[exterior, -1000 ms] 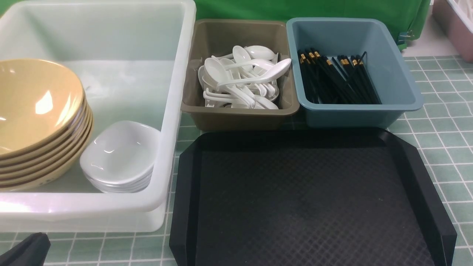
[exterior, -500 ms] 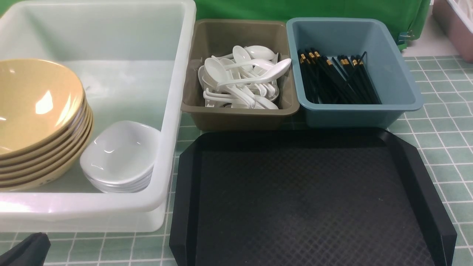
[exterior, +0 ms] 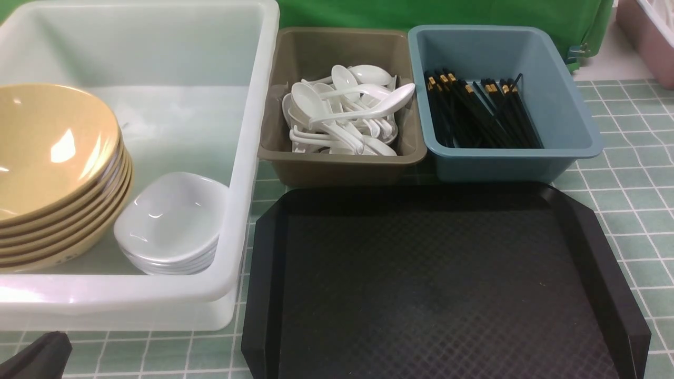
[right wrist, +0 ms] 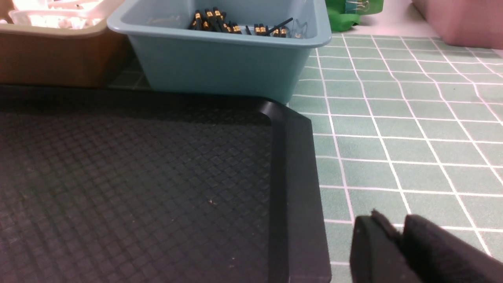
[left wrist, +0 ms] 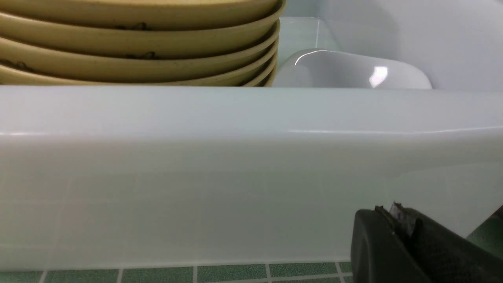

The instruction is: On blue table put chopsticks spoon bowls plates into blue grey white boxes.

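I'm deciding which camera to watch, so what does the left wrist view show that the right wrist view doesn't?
Only the left wrist view shows the white tub from close by, with the stacked tan bowls and a white dish inside, and the left gripper shut low beside its wall. Only the right wrist view shows the black tray, the blue bin of chopsticks, part of the brown bin and the right gripper. Both show the green tiled table.

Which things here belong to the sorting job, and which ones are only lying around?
Belong to the job:
- bowls and plates in the white tub
- spoons in the grey bin
- chopsticks in the blue bin
- tiled table
- black tray

Just lying about:
- pink crate
- green cloth
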Robot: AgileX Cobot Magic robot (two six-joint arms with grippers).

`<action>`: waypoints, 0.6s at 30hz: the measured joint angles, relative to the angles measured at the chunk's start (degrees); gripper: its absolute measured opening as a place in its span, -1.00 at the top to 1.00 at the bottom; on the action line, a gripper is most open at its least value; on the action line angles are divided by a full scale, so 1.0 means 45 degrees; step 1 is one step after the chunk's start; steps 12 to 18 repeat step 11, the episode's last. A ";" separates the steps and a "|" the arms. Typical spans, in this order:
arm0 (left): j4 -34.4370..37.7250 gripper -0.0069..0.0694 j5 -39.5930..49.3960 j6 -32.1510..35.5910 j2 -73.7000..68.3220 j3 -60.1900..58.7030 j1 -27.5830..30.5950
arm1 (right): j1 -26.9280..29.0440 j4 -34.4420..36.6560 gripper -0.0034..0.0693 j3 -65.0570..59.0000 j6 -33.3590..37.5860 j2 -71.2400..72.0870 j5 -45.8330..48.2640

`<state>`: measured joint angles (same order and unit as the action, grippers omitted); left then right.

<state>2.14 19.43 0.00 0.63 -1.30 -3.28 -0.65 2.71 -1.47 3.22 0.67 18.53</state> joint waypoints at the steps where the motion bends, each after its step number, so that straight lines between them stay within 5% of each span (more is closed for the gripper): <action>1: 0.0000 0.81 0.0000 0.0000 0.0000 0.0000 0.0000 | 0.0000 0.0000 0.49 0.0000 0.0000 0.0000 0.0000; 18: 0.0000 0.81 0.0000 0.0000 0.0000 0.0000 0.0000 | 0.0000 0.0000 0.46 0.0000 0.0000 0.0000 0.0000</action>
